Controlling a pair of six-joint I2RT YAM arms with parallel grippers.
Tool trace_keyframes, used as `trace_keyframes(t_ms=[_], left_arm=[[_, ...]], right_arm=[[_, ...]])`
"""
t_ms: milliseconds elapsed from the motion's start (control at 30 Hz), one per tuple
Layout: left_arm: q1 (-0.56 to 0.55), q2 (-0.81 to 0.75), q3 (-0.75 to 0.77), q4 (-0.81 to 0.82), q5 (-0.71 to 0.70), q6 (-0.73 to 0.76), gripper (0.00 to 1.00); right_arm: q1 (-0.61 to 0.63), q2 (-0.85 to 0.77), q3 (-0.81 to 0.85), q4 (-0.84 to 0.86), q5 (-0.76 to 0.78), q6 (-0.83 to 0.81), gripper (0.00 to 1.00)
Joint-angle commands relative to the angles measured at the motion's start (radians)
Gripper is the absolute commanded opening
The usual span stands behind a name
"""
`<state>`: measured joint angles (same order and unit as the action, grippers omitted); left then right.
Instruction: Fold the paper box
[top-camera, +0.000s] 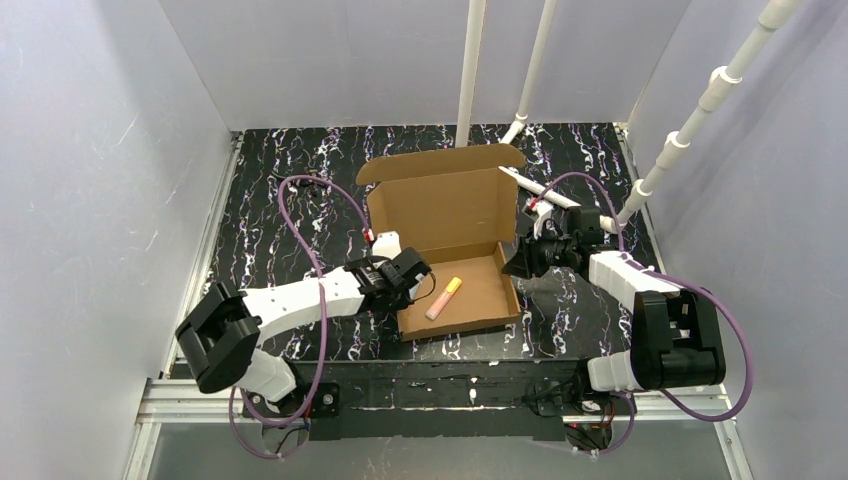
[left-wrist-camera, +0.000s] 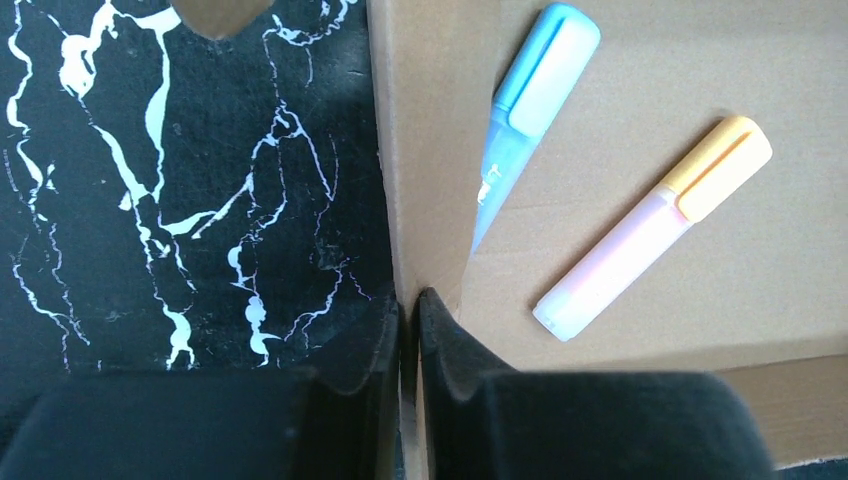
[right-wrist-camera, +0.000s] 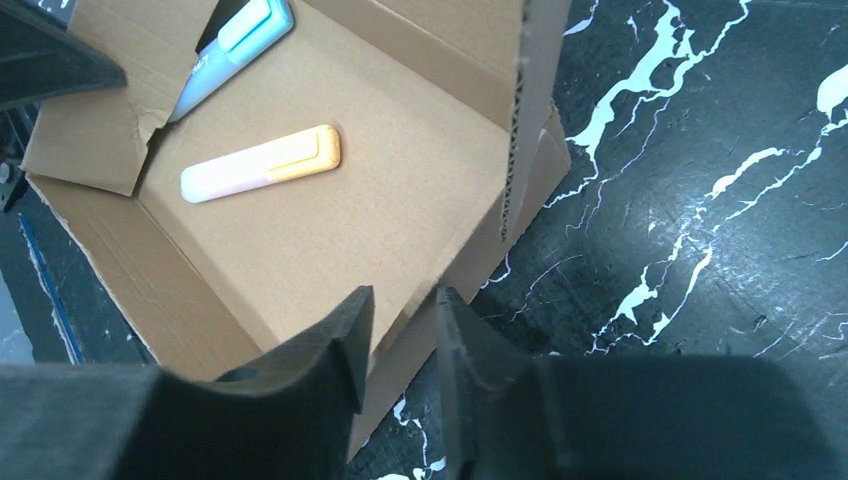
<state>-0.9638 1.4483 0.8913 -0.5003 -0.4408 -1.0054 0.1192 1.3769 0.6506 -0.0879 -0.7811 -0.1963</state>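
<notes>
The paper box (top-camera: 475, 270) is a brown cardboard mailer in the middle of the table, with its lid (top-camera: 440, 200) standing up at the back. My left gripper (top-camera: 425, 275) is shut on the box's left wall (left-wrist-camera: 400, 150), one finger inside and one outside (left-wrist-camera: 410, 300). My right gripper (top-camera: 515, 262) is open. Its fingers straddle the right wall (right-wrist-camera: 515, 150) near the middle, with a gap left between them. On the box floor (right-wrist-camera: 380, 220) lie an orange-capped pink highlighter (top-camera: 444, 297) (left-wrist-camera: 650, 230) (right-wrist-camera: 262, 162) and a blue one (left-wrist-camera: 530, 100) (right-wrist-camera: 230, 50).
White pipes rise at the back (top-camera: 470, 70) and slant along the right side (top-camera: 690, 130). A white bar (top-camera: 535, 185) lies behind the box's right corner. The black marbled tabletop (top-camera: 280, 230) has white walls on three sides. Purple cables (top-camera: 300, 210) loop over both arms.
</notes>
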Motion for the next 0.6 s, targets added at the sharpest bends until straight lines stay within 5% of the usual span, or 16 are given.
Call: trace_keyframes(t_ms=[0,200,400,567], left_arm=[[0.005,-0.083,-0.058,0.042,0.027,0.048,0.13],[0.038,-0.167,-0.165,0.152,0.088,0.02,0.15],[0.058,-0.224,-0.204,0.187,0.106,0.044,0.15],[0.062,-0.233,-0.212,0.193,0.103,0.054,0.15]], right_arm=[[0.009,-0.031,0.03,-0.036,-0.033,-0.046,0.44],[0.003,-0.171,0.056,-0.134,0.037,-0.151,0.71],[-0.015,-0.273,0.132,-0.453,0.018,-0.527,0.95],[-0.014,-0.331,0.216,-0.716,0.029,-0.821,0.98]])
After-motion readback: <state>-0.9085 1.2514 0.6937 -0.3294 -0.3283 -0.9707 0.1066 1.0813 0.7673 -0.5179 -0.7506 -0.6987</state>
